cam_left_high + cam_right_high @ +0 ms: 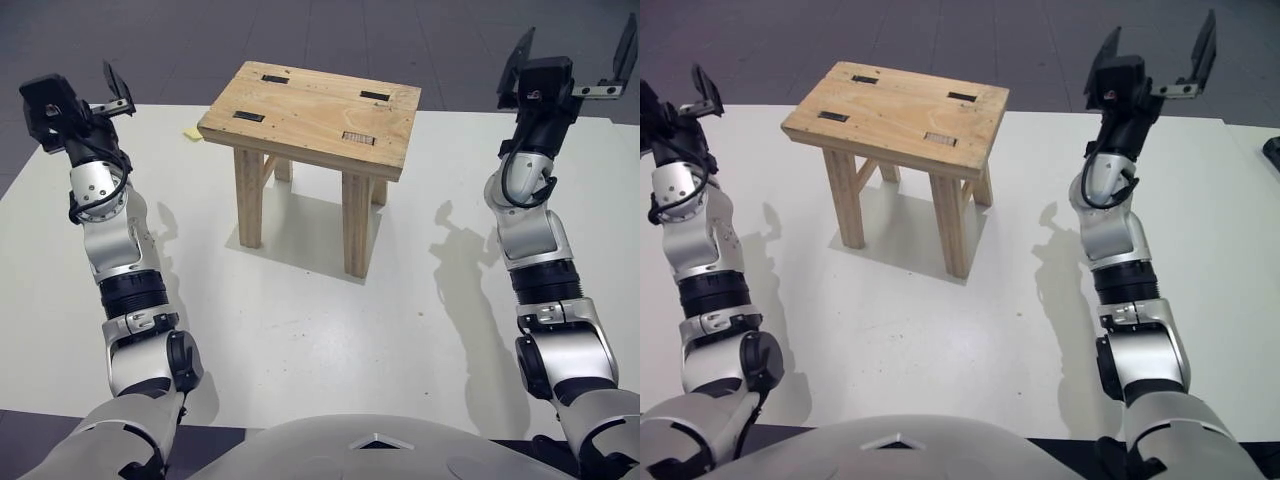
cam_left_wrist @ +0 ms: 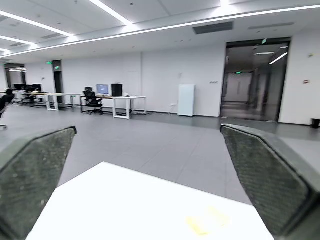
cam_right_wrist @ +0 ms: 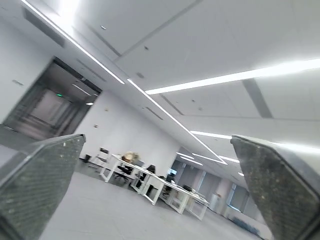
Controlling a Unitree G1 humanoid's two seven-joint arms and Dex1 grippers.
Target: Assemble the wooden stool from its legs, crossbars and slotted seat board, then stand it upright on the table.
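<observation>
Okay, quick pass from my console: the wooden stool stands upright on the white table, assembled, sitting toward 12 o'clock of the tabletop, near the far edge and about midway between my two arms. Its slotted seat board is on top and level, with four dark slots showing in its face. The near legs are planted on the table, and the far pair is mostly hidden behind them. I can see a slanted bit of crossbar under the seat at the stool's 9 o'clock side, but I can't make out the rest. My left gripper is up in the air at roughly 10 o'clock of the table, well apart from the stool, and the left wrist view shows its two fingers spread wide with nothing between them. My right gripper is raised at about 2 o'clock, also well clear of the stool. Its fingers are splayed apart and empty, tips pointing up. A small yellow sticky note lies flat on the table at the stool's 9 o'clock, just beside the seat's corner as I see it, between the stool and the left gripper.
</observation>
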